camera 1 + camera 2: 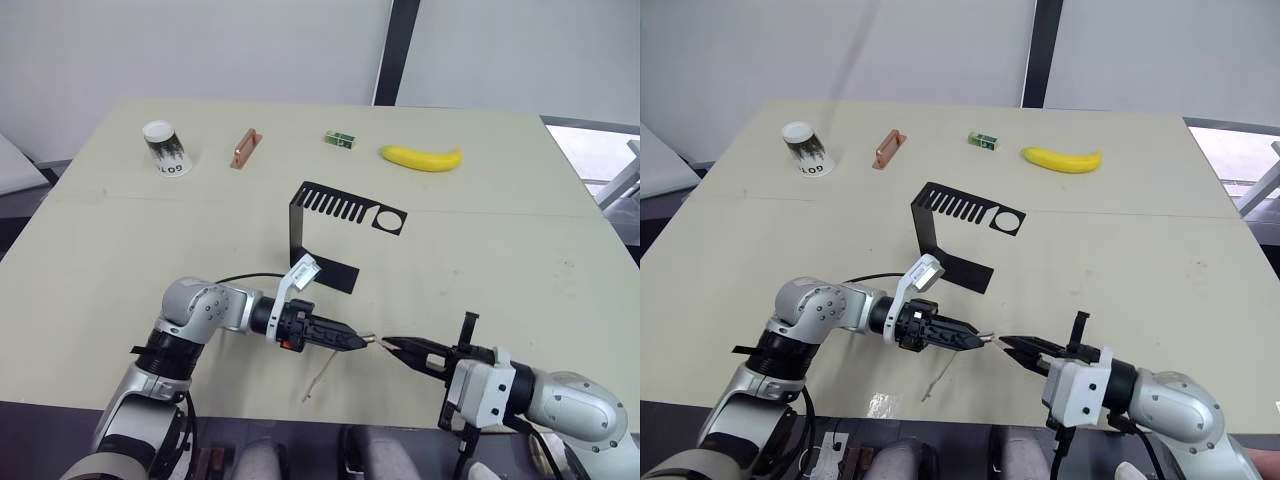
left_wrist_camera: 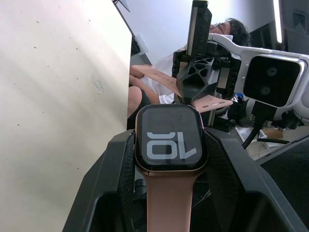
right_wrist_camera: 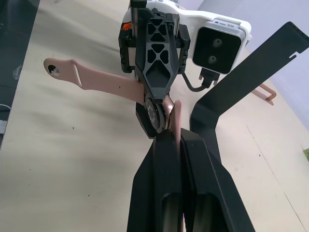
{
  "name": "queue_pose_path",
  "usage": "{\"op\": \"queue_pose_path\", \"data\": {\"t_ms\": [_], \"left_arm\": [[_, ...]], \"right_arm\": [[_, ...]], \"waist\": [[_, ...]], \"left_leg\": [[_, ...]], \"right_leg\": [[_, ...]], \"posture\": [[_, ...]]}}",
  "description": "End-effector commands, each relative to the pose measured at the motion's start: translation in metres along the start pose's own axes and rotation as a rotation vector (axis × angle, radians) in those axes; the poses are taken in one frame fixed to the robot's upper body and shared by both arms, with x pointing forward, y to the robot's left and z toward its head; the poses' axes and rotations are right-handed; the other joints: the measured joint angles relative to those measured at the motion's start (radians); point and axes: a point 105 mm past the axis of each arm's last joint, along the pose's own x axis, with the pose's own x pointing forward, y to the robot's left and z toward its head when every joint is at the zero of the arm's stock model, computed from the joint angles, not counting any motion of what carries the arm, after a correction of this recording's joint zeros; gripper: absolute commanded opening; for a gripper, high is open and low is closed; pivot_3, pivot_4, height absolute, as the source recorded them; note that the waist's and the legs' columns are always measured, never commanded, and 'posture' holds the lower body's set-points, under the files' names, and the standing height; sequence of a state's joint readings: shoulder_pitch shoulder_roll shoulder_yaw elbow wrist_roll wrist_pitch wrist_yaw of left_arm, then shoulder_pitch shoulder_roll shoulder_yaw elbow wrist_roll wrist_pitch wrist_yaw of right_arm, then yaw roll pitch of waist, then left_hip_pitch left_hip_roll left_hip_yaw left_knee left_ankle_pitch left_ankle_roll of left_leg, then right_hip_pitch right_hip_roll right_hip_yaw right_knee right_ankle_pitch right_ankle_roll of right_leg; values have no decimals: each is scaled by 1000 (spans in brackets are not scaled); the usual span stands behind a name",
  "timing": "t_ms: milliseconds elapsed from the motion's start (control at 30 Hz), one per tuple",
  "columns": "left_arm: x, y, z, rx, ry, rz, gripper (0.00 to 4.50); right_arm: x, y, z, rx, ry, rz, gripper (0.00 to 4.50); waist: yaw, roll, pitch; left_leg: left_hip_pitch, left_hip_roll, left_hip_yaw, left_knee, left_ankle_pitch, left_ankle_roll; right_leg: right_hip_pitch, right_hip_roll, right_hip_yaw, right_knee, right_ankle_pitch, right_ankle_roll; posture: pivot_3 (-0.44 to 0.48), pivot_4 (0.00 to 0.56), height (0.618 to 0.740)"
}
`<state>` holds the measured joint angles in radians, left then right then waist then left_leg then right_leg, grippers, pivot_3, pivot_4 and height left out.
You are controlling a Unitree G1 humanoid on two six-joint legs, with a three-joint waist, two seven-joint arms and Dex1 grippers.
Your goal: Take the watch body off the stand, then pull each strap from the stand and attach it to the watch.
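Watch body (image 2: 170, 140), one pink strap (image 2: 170, 203) already on it, sits clamped between the left gripper's (image 1: 362, 341) fingers, tip to tip with the right gripper (image 1: 392, 346), which is pinched on the second strap (image 3: 176, 121), the stand (image 1: 340, 225) just beyond both.

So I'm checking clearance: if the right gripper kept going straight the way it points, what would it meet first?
Probably the watch body held in the left gripper, directly ahead of the right gripper, which pinches a strap.
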<state>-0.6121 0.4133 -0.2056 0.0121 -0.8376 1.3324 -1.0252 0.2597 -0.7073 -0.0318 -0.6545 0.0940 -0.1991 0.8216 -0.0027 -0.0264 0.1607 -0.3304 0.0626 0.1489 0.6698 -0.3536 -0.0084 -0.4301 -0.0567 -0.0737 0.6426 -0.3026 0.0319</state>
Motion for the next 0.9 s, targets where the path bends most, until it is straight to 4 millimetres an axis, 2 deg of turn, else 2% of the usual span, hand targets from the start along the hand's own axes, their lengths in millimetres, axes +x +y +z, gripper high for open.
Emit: {"op": "queue_pose_path", "data": {"t_ms": [33,900], "left_arm": [[2,-10,2,33,6,-35,1598],[5,-11,1,42,11,-37,1598]], "right_arm": [[-2,-3,5,-31,-20,-1,0],[5,-1,7,-22,-34,10,0]], "waist": [[0,0,0],[0,0,0]], "left_leg": [[0,0,0,0,0,0],[0,0,0,0,0,0]], "right_leg": [[0,0,0,0,0,0],[0,0,0,0,0,0]], "posture": [[0,150,740],[0,150,740]]}}
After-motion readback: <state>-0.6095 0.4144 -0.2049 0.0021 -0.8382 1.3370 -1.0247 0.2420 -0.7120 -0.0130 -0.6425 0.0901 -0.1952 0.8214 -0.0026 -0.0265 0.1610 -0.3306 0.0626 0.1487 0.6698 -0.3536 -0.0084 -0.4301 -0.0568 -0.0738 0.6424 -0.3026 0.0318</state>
